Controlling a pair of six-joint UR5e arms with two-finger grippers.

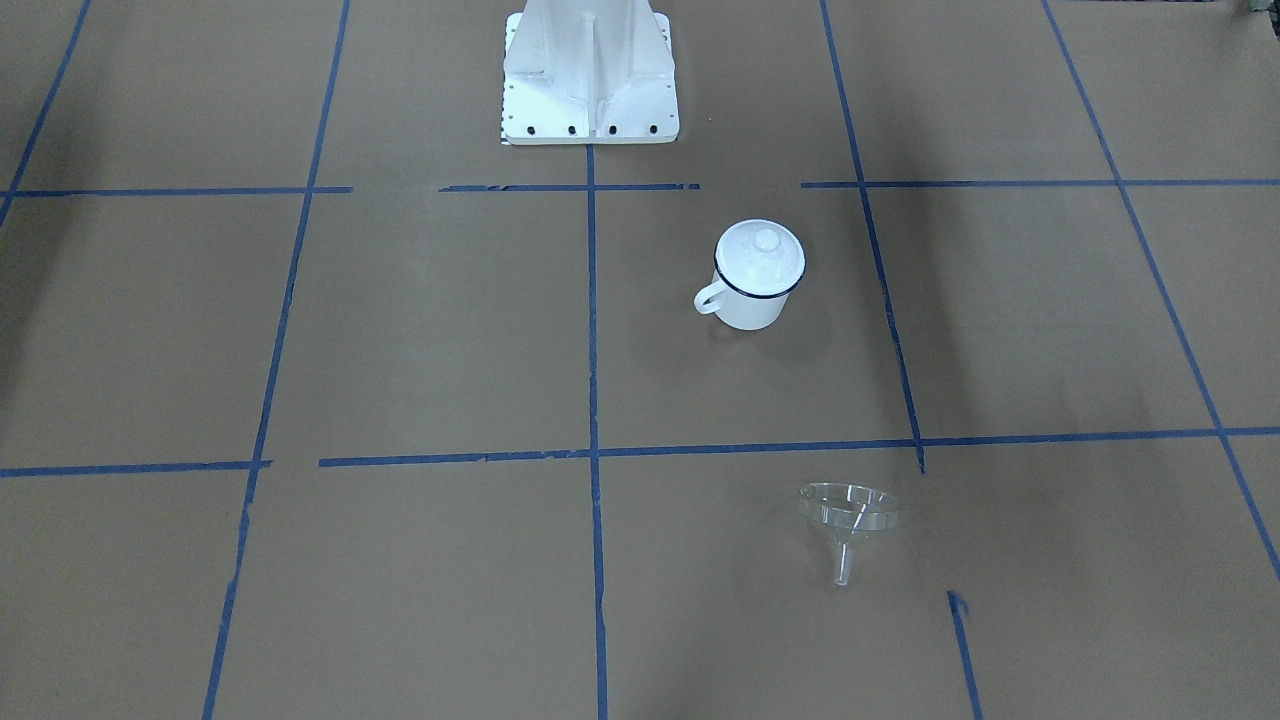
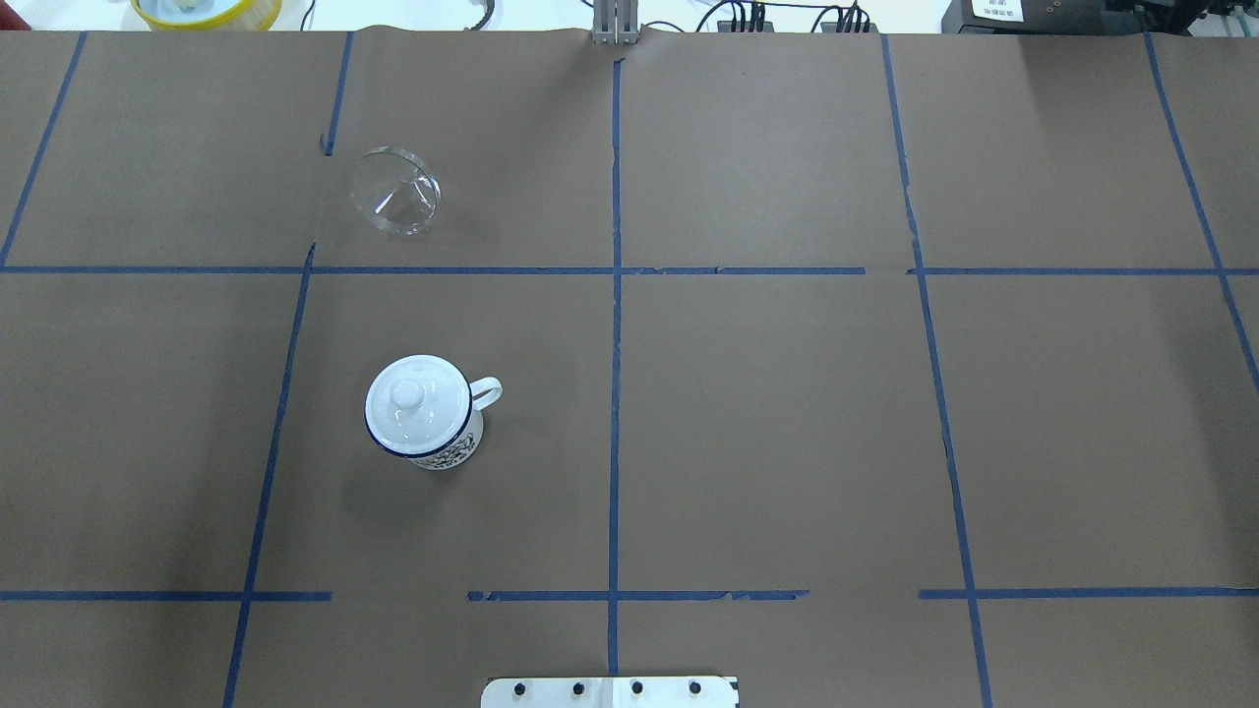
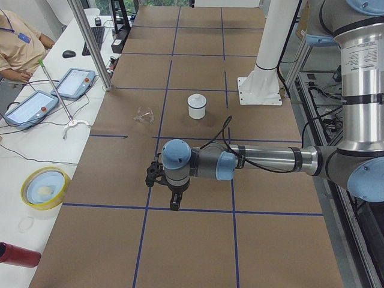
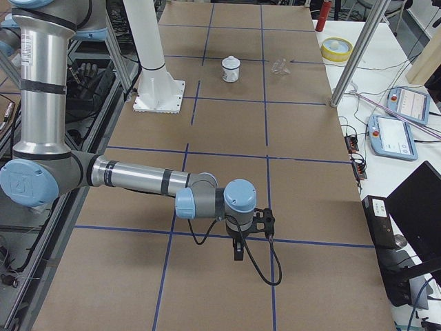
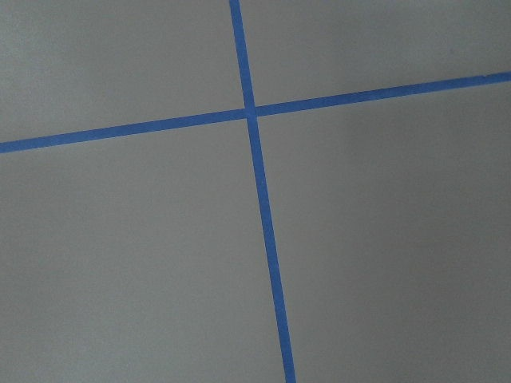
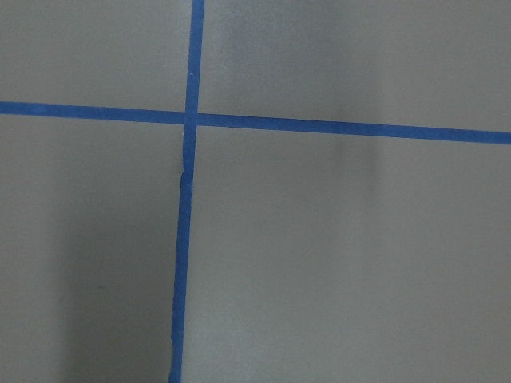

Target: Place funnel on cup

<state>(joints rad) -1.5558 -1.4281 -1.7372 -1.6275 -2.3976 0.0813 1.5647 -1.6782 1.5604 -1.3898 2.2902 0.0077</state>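
Observation:
The cup (image 1: 752, 300) is a white mug with a dark blue rim, standing upright with a white knobbed lid (image 1: 762, 250) on it. It also shows in the overhead view (image 2: 438, 447). The clear funnel (image 1: 848, 512) lies on its side on the brown table, apart from the cup, toward the operators' side; it also shows in the overhead view (image 2: 395, 192). My left gripper (image 3: 173, 206) hangs over the table's left end, far from both. My right gripper (image 4: 238, 256) hangs over the right end. I cannot tell whether either is open or shut. Both wrist views show only paper and blue tape.
The white robot pedestal (image 1: 590, 80) stands at the table's near middle edge. A yellow bowl (image 3: 45, 187), a red bottle (image 3: 18, 255), tablets (image 3: 77, 83) and metal poles (image 3: 90, 45) sit on the white bench beside the table, where an operator (image 3: 18, 45) sits.

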